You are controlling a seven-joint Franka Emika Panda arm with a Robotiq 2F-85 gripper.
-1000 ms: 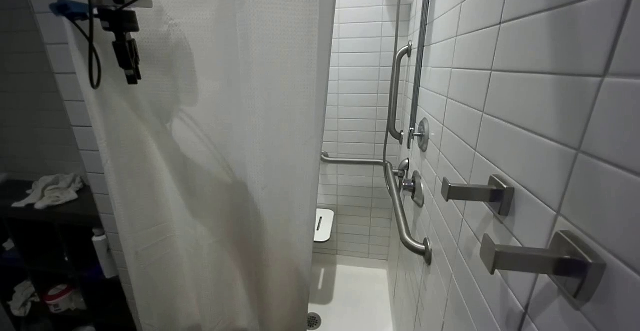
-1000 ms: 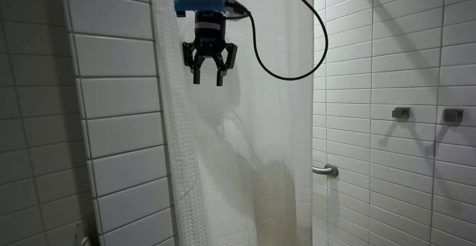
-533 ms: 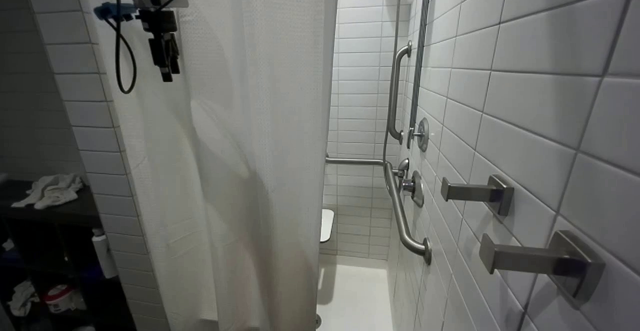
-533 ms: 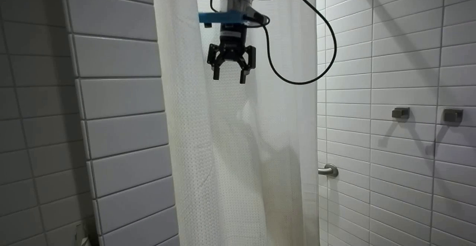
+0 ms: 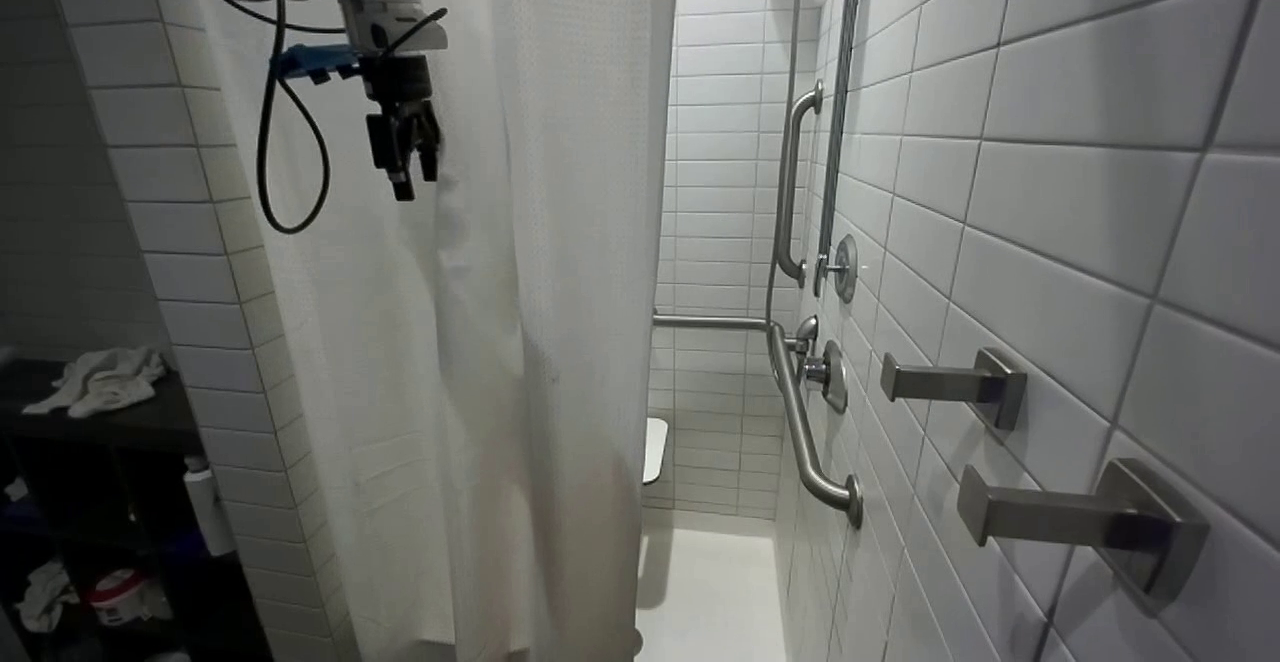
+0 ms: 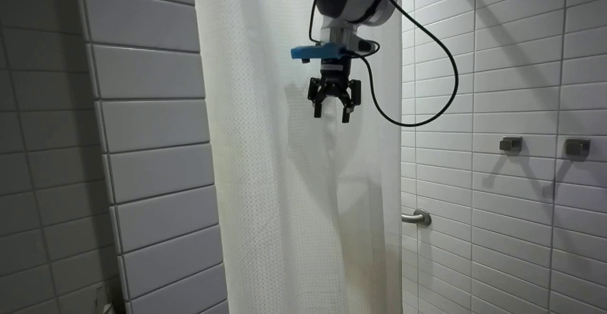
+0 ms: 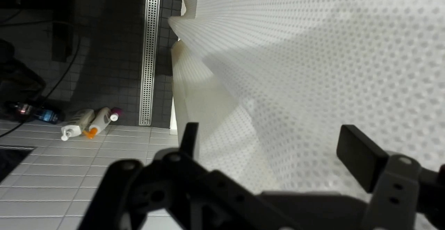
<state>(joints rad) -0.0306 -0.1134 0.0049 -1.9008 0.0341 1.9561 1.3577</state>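
At the far left of an exterior view, a black shelf unit carries a crumpled white cloth on top, with a white bottle by its right edge and a red-and-white tub in a lower compartment. Next comes the end of a white tiled wall, then a loop of black cable hanging from the arm. The tool points down, its fingers standing parted with a gap between them. The pale shower curtain hangs in folds behind the tool in both exterior views; whether a fingertip touches the fabric I cannot tell. Past the curtain's right edge show part of a white panel with rounded corners, a horizontal grab bar and the white shower floor. Further right stand a vertical grab bar, a slanting grab bar and two square metal hooks jutting from the tiles. In the wrist view, again from the left, lie a dark bottle, two pale bottles and a long perforated drain grate; the curtain spreads over the middle and right, showing between the left-hand finger and the right-hand one, with a shadow across it.
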